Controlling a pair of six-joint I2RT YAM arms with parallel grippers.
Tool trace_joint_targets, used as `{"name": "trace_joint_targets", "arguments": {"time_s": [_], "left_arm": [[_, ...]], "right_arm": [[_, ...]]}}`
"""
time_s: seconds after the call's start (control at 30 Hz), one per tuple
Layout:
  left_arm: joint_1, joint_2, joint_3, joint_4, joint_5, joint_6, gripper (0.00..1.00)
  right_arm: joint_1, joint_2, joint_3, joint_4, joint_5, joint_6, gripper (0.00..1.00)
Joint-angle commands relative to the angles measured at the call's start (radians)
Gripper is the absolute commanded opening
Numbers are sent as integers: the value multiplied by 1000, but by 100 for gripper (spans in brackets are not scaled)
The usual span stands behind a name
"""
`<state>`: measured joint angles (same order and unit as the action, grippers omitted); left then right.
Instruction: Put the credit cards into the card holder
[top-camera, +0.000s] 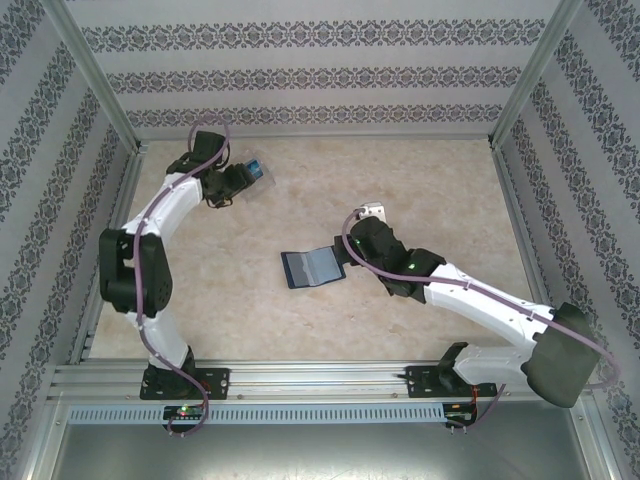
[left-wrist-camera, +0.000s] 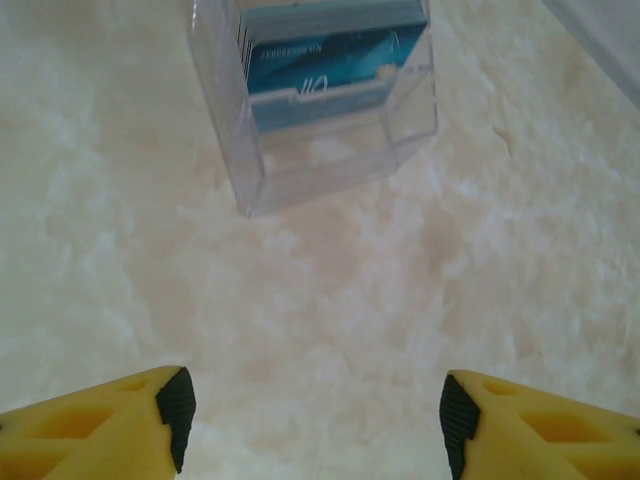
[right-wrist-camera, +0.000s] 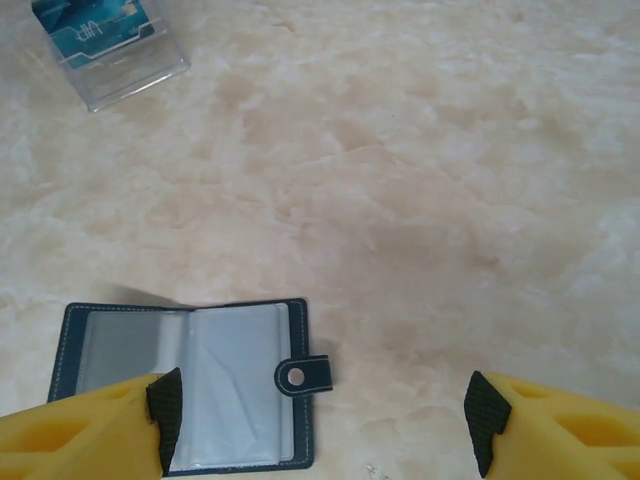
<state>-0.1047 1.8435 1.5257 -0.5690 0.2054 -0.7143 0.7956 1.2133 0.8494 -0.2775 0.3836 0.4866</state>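
The card holder lies open on the table, dark navy with a pale grey-blue inside, its snap tab pointing right; in the top view the card holder is at mid-table. My right gripper hovers open over its right edge, holding nothing, and it reaches the holder from the right. A bright blue credit card stands upright in a clear plastic box. My left gripper is open and empty, a short way in front of that box. The orange-yellow card is out of view.
The clear box sits toward the back, a little left of centre, on the marble-patterned table, just ahead of the left gripper; it also shows as the clear box in the right wrist view. Patterned walls and metal frame posts enclose the table.
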Motion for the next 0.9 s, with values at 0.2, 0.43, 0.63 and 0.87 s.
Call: {"name": "trace_joint_targets", "arguments": {"time_s": [0.2, 0.43, 0.63, 0.87], "left_arm": [[19, 287, 281, -57, -51, 70, 58], [36, 407, 387, -79, -97, 70, 49], [36, 444, 395, -82, -101, 49, 47], [38, 460, 415, -127, -98, 30, 44]], "right_arm": [[-38, -60, -46, 13, -22, 9, 76], [-42, -106, -74, 0, -46, 20, 76], [-44, -133, -101, 0, -49, 38, 75], [-45, -137, -90, -9, -55, 38, 75]]}}
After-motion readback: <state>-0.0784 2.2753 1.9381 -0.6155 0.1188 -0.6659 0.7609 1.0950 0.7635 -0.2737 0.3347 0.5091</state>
